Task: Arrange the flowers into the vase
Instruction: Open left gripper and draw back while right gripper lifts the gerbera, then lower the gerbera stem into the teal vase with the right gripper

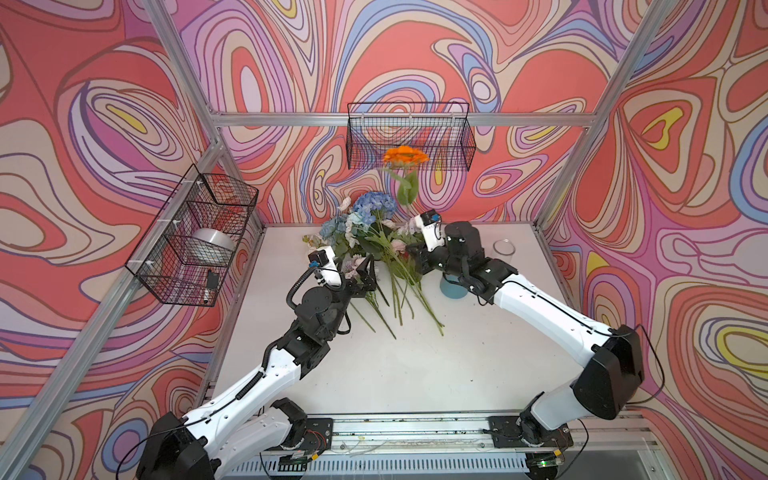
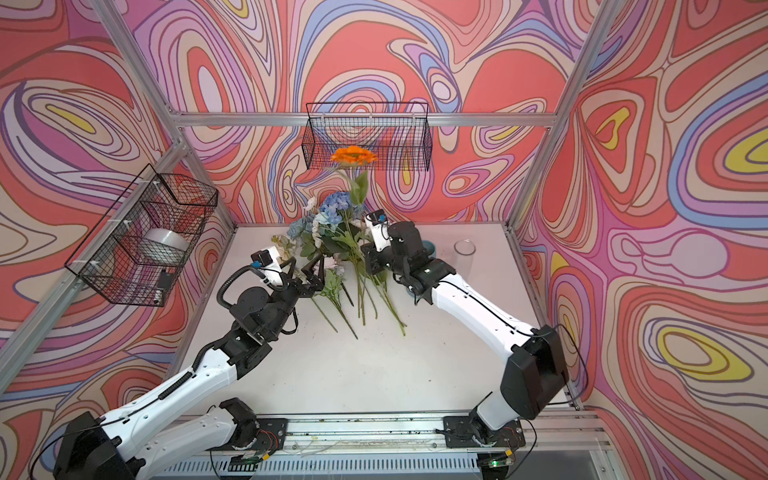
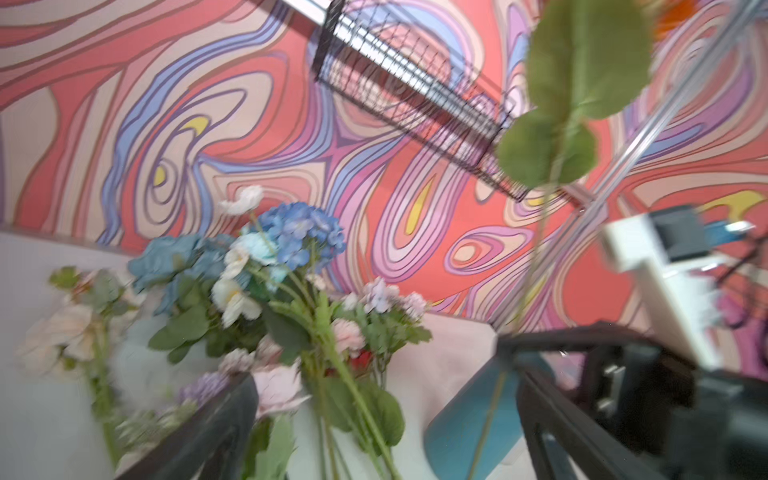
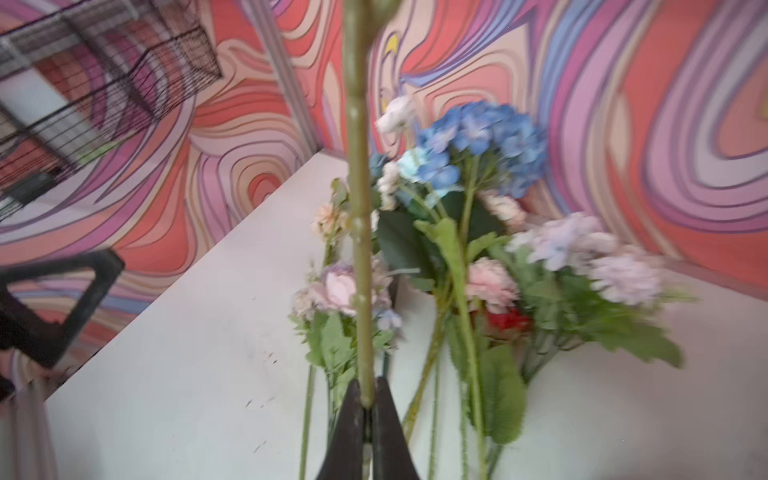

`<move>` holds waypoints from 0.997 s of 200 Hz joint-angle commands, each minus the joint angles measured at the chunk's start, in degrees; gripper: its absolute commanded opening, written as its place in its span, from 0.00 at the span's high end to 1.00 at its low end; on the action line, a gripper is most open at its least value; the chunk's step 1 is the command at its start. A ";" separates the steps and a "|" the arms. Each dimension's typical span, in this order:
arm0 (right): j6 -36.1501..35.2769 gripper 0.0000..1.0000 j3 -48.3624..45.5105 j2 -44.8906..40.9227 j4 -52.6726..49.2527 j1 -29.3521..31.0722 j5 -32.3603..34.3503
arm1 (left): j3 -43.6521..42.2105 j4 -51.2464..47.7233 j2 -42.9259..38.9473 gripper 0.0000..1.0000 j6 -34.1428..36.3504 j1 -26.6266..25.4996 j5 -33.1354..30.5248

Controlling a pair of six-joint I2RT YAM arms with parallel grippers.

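Right claw (image 4: 365,409): pressed together on the green stem (image 4: 359,208) of the orange flower (image 1: 405,154), whose bloom stands high above it.
Left claw (image 2: 305,268): spread wide and gripping nothing, just beside the nearest blooms of the heap.
Flowers (image 1: 374,237): heaped on the table (image 1: 415,374) between the two claws, with the stems fanned away from the back wall.
Vase (image 3: 453,436): teal, on the far side of the right claw from the heap. In both top views it is mostly tucked under that wrist, and its mouth is hidden from me.
Risk, swing: the stem is long, the head looks heavy and the pinch is thin. I reckon a quick turn could let it pivot or slip out.
Risk, vase: it sits under the arm, so a wrist coming down might knock it over before the stem finds the mouth.
Risk, heap: the spread left claw looks close enough to snag leaves and drag the pile.
Risk, seating: I cannot tell how much stem hangs beneath the pinch. If there is too little, it may not seat.
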 commanded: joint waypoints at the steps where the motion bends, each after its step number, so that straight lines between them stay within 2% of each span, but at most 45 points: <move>1: -1.33 1.00 2.07 -4.75 -1.53 -4.18 6.03 | -1.90 -5.06 -0.31 0.00 -4.19 0.86 -4.49; 20: -2.44 1.00 5.43 -5.79 -2.89 -6.88 8.43 | -2.53 -5.55 0.57 0.00 -5.37 1.03 -5.00; 46: -6.28 1.00 9.34 -5.84 -3.67 -7.69 16.42 | -2.01 -5.47 2.43 0.00 -5.42 1.21 -4.58; 76: -10.26 1.00 8.91 -5.43 0.94 -8.62 22.94 | -1.47 -5.16 4.42 0.00 -5.78 1.35 -3.01; 120: -12.24 1.00 7.36 -3.94 4.38 -9.60 26.26 | -1.17 -5.90 5.77 0.00 -6.31 1.48 -0.78; 199: -11.43 1.00 1.19 -6.59 4.98 -9.69 27.65 | 0.31 -5.73 8.32 0.00 -6.80 1.83 0.95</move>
